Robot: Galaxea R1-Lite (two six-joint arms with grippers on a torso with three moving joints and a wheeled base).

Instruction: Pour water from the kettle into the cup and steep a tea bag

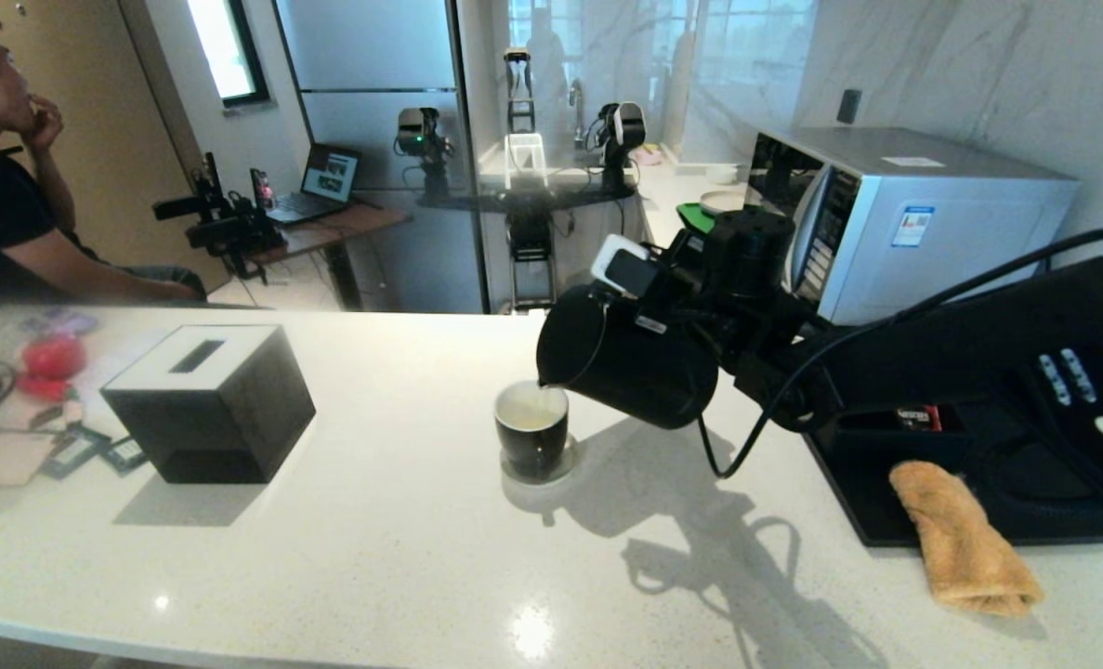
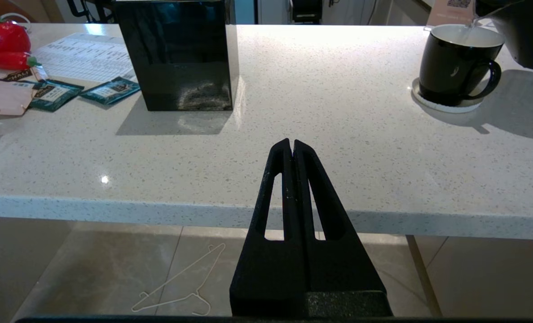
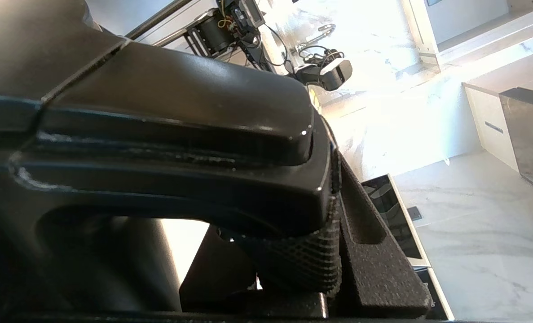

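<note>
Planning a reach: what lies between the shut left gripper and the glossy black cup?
Only bare white speckled countertop between left gripper and cup, in the left wrist view.

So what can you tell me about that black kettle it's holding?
The kettle is matte black plastic by its look, tapered, with a flat lid and loop handle. The right gripper is clamped on that handle, holding it tipped well over above the counter. Its small spout hangs over the cup, and a thin stream of water runs in.
</note>
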